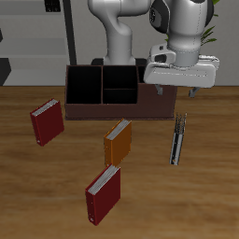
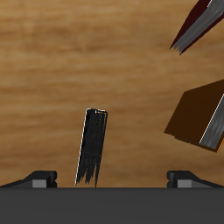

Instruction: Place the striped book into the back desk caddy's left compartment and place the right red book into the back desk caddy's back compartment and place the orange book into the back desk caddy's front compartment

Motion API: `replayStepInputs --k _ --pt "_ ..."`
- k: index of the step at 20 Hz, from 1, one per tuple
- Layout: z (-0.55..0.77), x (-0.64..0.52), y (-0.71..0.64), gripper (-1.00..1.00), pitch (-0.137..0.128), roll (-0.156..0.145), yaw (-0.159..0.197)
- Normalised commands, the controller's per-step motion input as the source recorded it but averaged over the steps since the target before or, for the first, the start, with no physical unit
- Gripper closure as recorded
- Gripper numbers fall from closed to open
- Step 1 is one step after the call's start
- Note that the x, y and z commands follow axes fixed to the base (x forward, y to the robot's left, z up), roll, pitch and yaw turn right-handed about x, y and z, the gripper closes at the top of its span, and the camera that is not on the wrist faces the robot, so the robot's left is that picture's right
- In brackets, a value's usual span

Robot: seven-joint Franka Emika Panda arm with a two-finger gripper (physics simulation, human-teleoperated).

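The striped book (image 1: 177, 139) stands on its edge on the table, and shows in the wrist view (image 2: 94, 147) right below the hand. My gripper (image 1: 176, 93) (image 2: 112, 180) is open and empty. It hovers above the table, between the striped book and the back desk caddy (image 1: 112, 113). The orange book (image 1: 118, 142) (image 2: 194, 118) lies mid-table. The left red book (image 1: 47, 122) lies off the caddy's far end. The caddy's end cell (image 1: 84, 86) and two small middle cells (image 1: 119, 84) show empty. Its other end is hidden behind my hand.
A second red book (image 1: 103, 193) lies near the table's front edge, and its corner shows in the wrist view (image 2: 196, 26). The robot's base (image 1: 119, 42) stands behind the caddy.
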Motion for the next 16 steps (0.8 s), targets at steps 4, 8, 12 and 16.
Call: replayStepInputs --k 4,8,12,16 --pt "-0.25 0.10 0.13 -1.00 0.022 0.049 -0.033" --pt "-0.25 0.17 0.08 -1.00 -0.022 0.021 0.023" --pt "-0.30 0.19 0.01 -1.00 -0.002 0.003 0.015" --pt "-0.35 0.18 -0.01 -1.00 0.009 -0.005 -0.028"
